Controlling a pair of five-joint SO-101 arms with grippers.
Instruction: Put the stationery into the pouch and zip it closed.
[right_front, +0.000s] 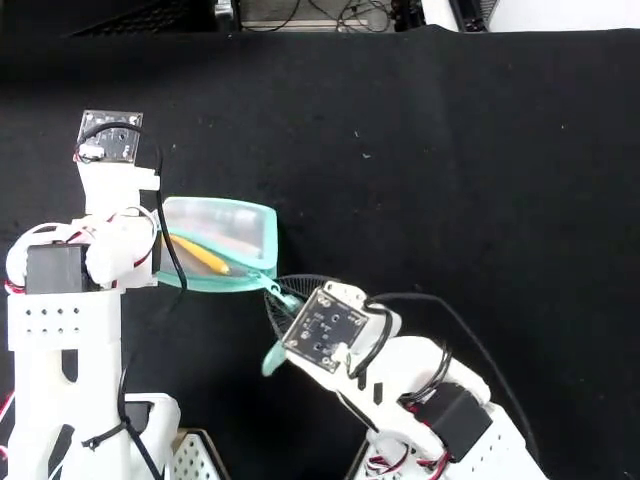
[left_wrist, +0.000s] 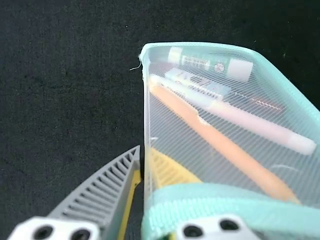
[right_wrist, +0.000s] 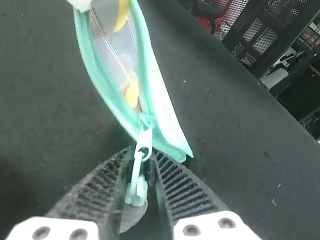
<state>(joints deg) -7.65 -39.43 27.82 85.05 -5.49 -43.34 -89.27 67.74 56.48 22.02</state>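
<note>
A clear pouch (right_front: 225, 225) with mint trim is held up above the black table, left of centre. Inside it are an orange pencil (left_wrist: 220, 142), a white pen (left_wrist: 250, 122) and a mint-and-white stick (left_wrist: 210, 62). My left gripper (right_front: 160, 250) is shut on the pouch's left end, with its grey finger (left_wrist: 100, 195) outside the wall. My right gripper (right_wrist: 142, 152) is at the pouch's near right corner, its black fingers shut on the mint zipper pull (right_wrist: 136, 190). The slider (right_wrist: 145, 137) sits at that corner, and the zipper gapes open beyond it.
Black cloth (right_front: 460, 170) covers the table, with free room to the right and towards the far side. Cables (right_front: 330, 15) lie past the far edge. A black mesh rack (right_wrist: 280, 30) stands off the table behind the pouch.
</note>
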